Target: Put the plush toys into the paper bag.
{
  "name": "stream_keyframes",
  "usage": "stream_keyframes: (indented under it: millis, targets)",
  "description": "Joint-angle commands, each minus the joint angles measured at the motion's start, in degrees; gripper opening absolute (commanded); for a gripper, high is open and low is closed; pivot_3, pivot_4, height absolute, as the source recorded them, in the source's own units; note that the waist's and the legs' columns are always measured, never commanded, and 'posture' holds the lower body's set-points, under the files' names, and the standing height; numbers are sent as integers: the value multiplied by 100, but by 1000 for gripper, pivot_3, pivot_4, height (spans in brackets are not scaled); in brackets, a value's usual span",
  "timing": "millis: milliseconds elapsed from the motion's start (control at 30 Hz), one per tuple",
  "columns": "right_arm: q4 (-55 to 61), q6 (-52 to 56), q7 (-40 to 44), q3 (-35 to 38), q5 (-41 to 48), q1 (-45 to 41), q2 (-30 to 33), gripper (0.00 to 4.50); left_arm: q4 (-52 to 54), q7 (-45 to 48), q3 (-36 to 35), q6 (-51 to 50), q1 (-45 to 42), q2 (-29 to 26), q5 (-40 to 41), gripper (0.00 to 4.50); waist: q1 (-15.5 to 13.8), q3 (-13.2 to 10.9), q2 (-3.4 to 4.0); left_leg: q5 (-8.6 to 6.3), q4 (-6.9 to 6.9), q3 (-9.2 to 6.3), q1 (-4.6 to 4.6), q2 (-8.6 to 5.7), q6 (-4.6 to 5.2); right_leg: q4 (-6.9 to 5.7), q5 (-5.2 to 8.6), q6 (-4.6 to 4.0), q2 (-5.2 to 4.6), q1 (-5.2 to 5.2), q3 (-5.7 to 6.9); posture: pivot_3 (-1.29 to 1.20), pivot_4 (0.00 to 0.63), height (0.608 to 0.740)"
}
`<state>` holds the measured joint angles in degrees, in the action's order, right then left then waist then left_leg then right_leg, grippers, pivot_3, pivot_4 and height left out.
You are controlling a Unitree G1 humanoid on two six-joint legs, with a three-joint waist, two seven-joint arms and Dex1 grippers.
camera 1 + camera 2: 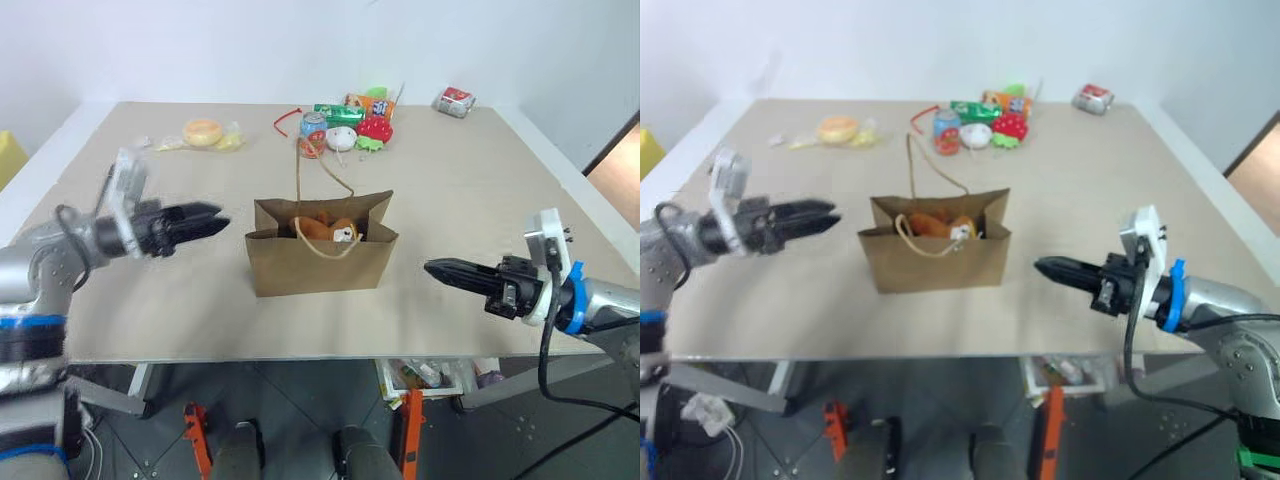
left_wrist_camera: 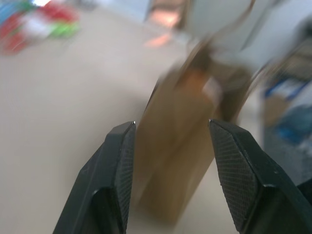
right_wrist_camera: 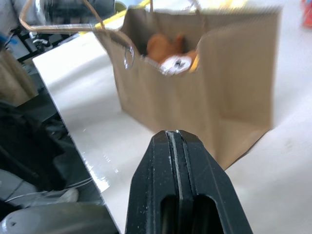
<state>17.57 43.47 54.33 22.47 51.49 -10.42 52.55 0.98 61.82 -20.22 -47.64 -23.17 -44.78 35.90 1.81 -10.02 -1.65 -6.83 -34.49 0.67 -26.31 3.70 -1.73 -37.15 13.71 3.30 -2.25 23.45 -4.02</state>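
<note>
The brown paper bag (image 1: 322, 262) stands upright and open-topped in the middle of the table, one cord handle sticking up and the other drooping over its front. Inside it lie the plush toys: the orange-brown animal (image 1: 316, 228) and, beside it, the white-and-yellow one (image 1: 346, 236). They also peek over the rim in the right wrist view (image 3: 165, 46). My left gripper (image 1: 218, 220) hovers left of the bag, pointing at it, open with nothing between its fingers (image 2: 119, 161). My right gripper (image 1: 432, 268) hovers right of the bag, shut and empty (image 3: 175, 134).
At the table's far side lies a heap with a red strawberry-like toy (image 1: 375, 128), a small white round toy (image 1: 340, 138), a can and packets. A wrapped orange bun (image 1: 204, 132) lies far left, a crumpled packet (image 1: 454, 100) far right. The table's front edge (image 1: 300, 355) runs nearer to me than both grippers.
</note>
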Motion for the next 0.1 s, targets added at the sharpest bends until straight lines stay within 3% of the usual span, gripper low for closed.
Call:
stream_keyframes:
  millis: [33,100]
  targets:
    - [60,-11,134,477,168,-35,218,0,730,-350,-578,-205,587,-129,286,2435,-10,-1,-3,0,0,1,-1,0,0,0,-1,-1,-1,1,0,0,150,740]
    - [59,48,118,543,246,-120,244,0,862,-532,-692,-273,758,-39,399,2435,-21,-1,-4,-4,0,21,0,-2,-7,1,-2,-3,-20,3,0,0,150,740]
